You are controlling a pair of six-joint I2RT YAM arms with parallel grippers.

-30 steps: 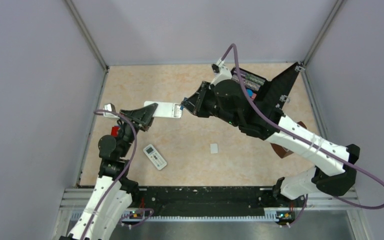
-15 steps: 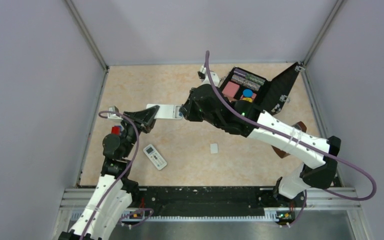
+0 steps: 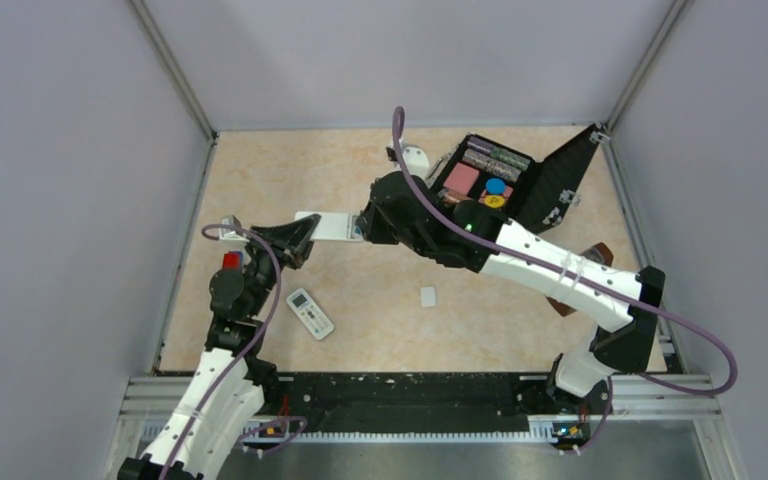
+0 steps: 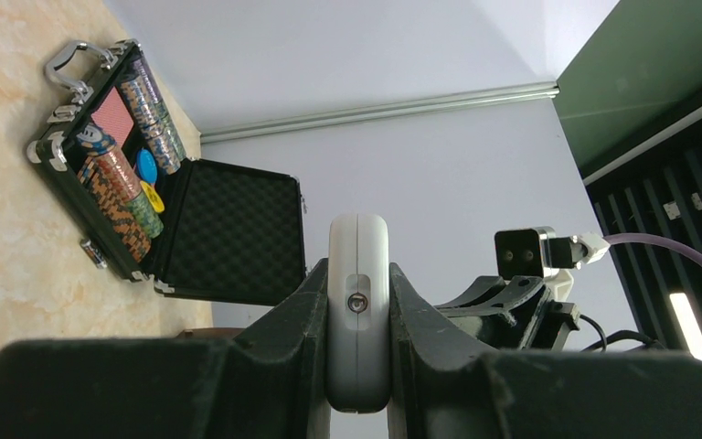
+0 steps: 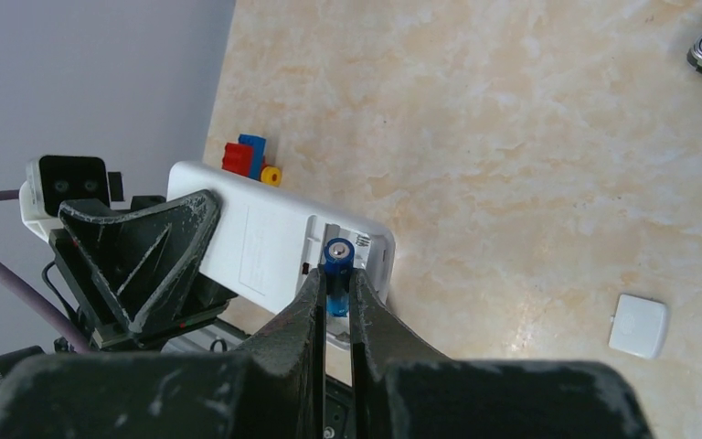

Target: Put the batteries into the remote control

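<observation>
The remote control (image 3: 335, 225) is held above the table with its plain white back up, and my left gripper (image 3: 300, 236) is shut on its left end. In the left wrist view the remote control (image 4: 358, 247) stands edge-on between the left gripper's (image 4: 358, 302) fingers. My right gripper (image 5: 335, 282) is shut on a small blue battery (image 5: 337, 261), upright, its tip at the open compartment (image 5: 358, 251) in the remote control's (image 5: 265, 242) right end. From above, the right gripper (image 3: 363, 227) hides the battery.
An open black case (image 3: 500, 180) of chips and cards sits at the back right. A second white remote (image 3: 310, 313) lies by the left arm. A small white cover (image 3: 428, 296) lies mid-table. Coloured blocks (image 5: 249, 157) sit near the left wall.
The right arm has swung left and lower, uncovering the black case, and its gripper has closed in on the remote's right end. The left gripper with the remote has barely moved.
</observation>
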